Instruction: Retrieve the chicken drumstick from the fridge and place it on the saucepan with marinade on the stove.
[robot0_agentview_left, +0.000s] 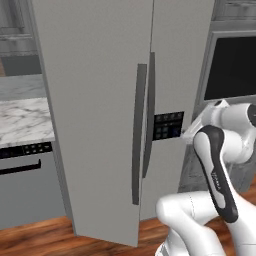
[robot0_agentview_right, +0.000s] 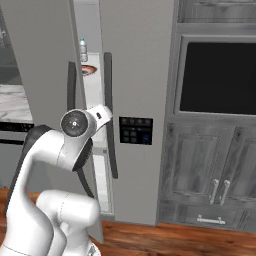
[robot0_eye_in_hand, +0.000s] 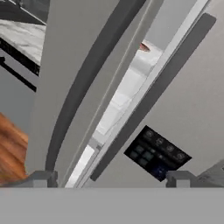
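The fridge (robot0_agentview_left: 100, 100) (robot0_agentview_right: 142, 55) is tall and grey, and its left door stands slightly ajar. Through the gap I see white shelves with a small reddish-brown thing (robot0_agentview_right: 89, 69) (robot0_eye_in_hand: 143, 47) on one; I cannot tell if it is the chicken drumstick. My gripper (robot0_eye_in_hand: 110, 178) is open and empty. It hangs close in front of the gap between the two dark handles (robot0_eye_in_hand: 83, 83), beside the black dispenser panel (robot0_eye_in_hand: 157, 153) (robot0_agentview_right: 136, 131). The saucepan and the stove are out of view.
A clear bottle (robot0_agentview_right: 83, 50) stands on an upper fridge shelf. Right of the fridge are a dark wall oven (robot0_agentview_right: 220, 77) and grey cabinet doors (robot0_agentview_right: 210, 175). To the left lie a marble counter (robot0_agentview_left: 22, 120) and a dishwasher front (robot0_agentview_left: 25, 180). The floor is wood.
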